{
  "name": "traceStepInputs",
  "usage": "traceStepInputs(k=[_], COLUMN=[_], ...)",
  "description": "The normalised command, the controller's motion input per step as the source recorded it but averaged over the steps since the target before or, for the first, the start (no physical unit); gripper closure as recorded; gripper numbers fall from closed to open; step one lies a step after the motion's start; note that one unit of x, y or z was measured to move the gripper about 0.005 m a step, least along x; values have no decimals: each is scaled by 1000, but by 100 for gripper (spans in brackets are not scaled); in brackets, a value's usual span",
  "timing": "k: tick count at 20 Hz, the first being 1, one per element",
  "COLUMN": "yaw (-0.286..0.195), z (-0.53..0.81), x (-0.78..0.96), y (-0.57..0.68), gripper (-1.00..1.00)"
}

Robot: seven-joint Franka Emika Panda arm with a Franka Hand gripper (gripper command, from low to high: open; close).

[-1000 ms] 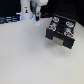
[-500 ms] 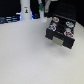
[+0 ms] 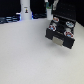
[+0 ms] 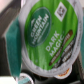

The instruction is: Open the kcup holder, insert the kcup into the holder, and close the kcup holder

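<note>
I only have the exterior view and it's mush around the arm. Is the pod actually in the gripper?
Observer: It looks that way. In the wrist view the round coffee pod with the green foil lid fills the frame, with a teal finger against its rim.
Operator: Which way is the lid facing?
Observer: Toward the wrist camera. Its print reads "Dark Magic".
Operator: On my side the black boxy pod holder looks to have a drawer pulled out. Does the wrist view show any of it?
Observer: Yes, parts of two round white pod lids in it, below the held pod.
</note>
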Motion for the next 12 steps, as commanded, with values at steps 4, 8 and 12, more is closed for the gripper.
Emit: traceStepInputs(k=[4,8,12], yaw=[28,29,28], z=[8,-16,-129], x=[26,-29,81], y=[614,577,209], gripper=[100,100,100])
